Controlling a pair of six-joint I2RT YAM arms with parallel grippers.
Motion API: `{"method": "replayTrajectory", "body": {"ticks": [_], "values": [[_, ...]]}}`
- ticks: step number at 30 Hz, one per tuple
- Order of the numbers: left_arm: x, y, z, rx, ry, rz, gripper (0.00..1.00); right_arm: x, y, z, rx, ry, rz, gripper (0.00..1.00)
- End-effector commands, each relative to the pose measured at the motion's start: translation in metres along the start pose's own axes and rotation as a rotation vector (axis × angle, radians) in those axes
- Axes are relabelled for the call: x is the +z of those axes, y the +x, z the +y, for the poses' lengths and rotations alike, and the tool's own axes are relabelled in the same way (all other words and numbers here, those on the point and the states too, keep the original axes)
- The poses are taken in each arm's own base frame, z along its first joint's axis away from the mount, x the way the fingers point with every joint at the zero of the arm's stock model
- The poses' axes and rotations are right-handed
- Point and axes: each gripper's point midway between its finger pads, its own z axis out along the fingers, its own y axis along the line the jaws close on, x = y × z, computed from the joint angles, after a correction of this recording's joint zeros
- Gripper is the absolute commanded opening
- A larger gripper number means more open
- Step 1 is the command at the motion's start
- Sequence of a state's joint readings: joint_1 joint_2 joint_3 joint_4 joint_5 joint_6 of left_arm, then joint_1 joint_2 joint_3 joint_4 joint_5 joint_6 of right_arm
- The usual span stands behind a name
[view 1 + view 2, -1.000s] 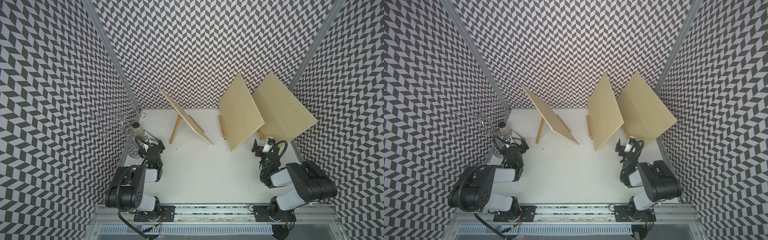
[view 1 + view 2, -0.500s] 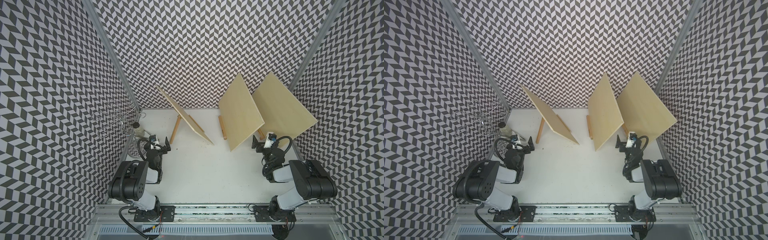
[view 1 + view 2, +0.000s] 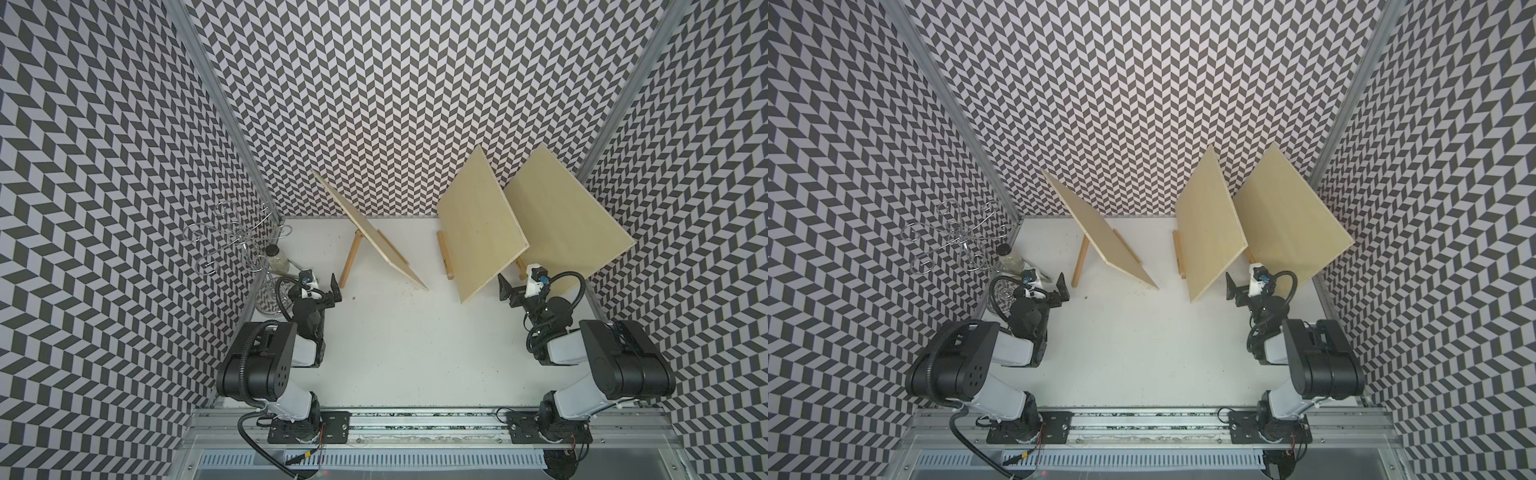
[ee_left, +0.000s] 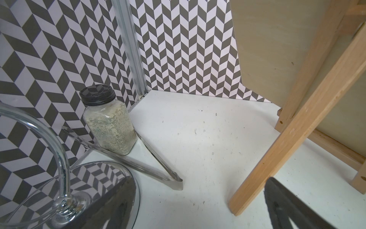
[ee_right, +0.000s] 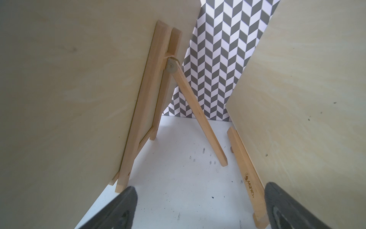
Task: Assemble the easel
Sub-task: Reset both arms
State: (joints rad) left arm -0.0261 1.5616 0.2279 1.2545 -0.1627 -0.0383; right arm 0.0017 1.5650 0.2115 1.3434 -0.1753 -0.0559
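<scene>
Three wooden easels, each carrying a pale board, stand at the back of the white table: the left easel, the middle easel and the right easel. My left gripper is open and empty, just beside the left easel's rear leg. My right gripper is open and empty, low in the gap between the middle and right easels. In the right wrist view the middle easel's hinged rear leg is spread out, and the right easel's ledge lies close to one finger.
A wire rack with a round mirrored base stands in the left corner. Next to it are a jar of pale powder and metal tongs. Patterned walls close in three sides.
Both arms have lifted and reached a little farther toward the easels. The easels and boards have not moved, and both grippers stay open.
</scene>
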Motion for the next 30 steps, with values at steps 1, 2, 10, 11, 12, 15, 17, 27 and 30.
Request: {"method": "replayTrajectory", "body": {"ticks": [1,2,10,11,12,15,17,27,30], "values": [[0.002,-0.013,-0.002,0.006,0.003,-0.042,0.99,-0.009,-0.007,-0.02,0.005,0.203,-0.045,0.99],[0.002,-0.014,-0.002,0.006,0.003,-0.044,1.0,-0.006,-0.005,-0.021,0.009,0.228,-0.032,0.99],[0.003,-0.013,-0.002,0.005,0.002,-0.044,0.99,-0.024,-0.011,0.027,-0.089,-0.091,-0.076,0.99],[0.003,-0.013,-0.002,0.005,0.002,-0.044,1.0,-0.009,-0.006,0.014,-0.033,-0.049,-0.037,0.99],[0.003,-0.013,-0.002,0.006,0.002,-0.042,1.0,0.0,0.002,0.006,0.008,-0.034,0.003,0.99],[0.003,-0.013,-0.003,0.006,0.003,-0.043,1.0,0.0,0.0,-0.001,0.009,-0.018,-0.001,0.99],[0.003,-0.013,-0.003,0.006,0.001,-0.042,1.0,0.0,-0.002,-0.002,0.01,-0.014,-0.009,0.99],[0.003,-0.013,-0.003,0.01,0.0,-0.04,1.0,0.0,-0.001,-0.001,0.009,-0.015,-0.004,0.99],[0.003,-0.013,-0.003,0.009,0.0,-0.043,1.0,0.006,-0.003,-0.002,0.009,-0.015,-0.004,0.99]]}}
